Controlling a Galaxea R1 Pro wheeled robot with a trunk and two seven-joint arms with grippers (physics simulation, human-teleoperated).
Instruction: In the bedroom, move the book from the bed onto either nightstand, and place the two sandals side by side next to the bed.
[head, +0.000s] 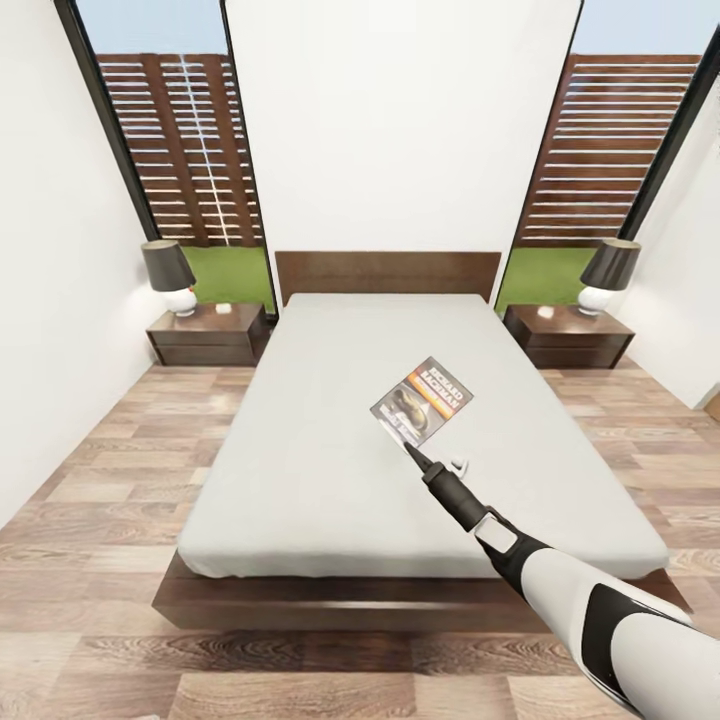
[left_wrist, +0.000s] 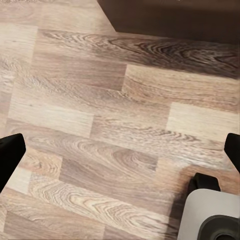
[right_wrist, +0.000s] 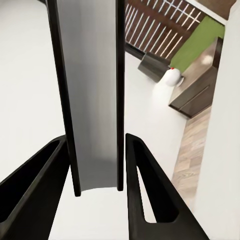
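Observation:
The book (head: 422, 400), dark with orange and white lettering, hangs tilted just above the pale grey mattress of the bed (head: 300, 450), right of its middle. My right gripper (head: 410, 448) is shut on its near corner. In the right wrist view the book (right_wrist: 92, 90) stands edge-on between the two black fingers (right_wrist: 137, 165), with the gripper (right_wrist: 95, 145) closed around it. My left gripper (left_wrist: 120, 155) is open over bare wood floor, one black fingertip at each side. Dark brown nightstands flank the headboard, one at left (head: 208, 335) and one at right (head: 570, 338). The sandals are out of view.
Each nightstand carries a lamp, the left (head: 170, 277) and the right (head: 606, 275), both with dark shades. Tall windows behind them look onto lawn and slatted fence. Wood-plank floor (head: 90, 470) runs along both sides of the bed. My grey base (left_wrist: 210, 215) shows by the bed frame (left_wrist: 175, 17).

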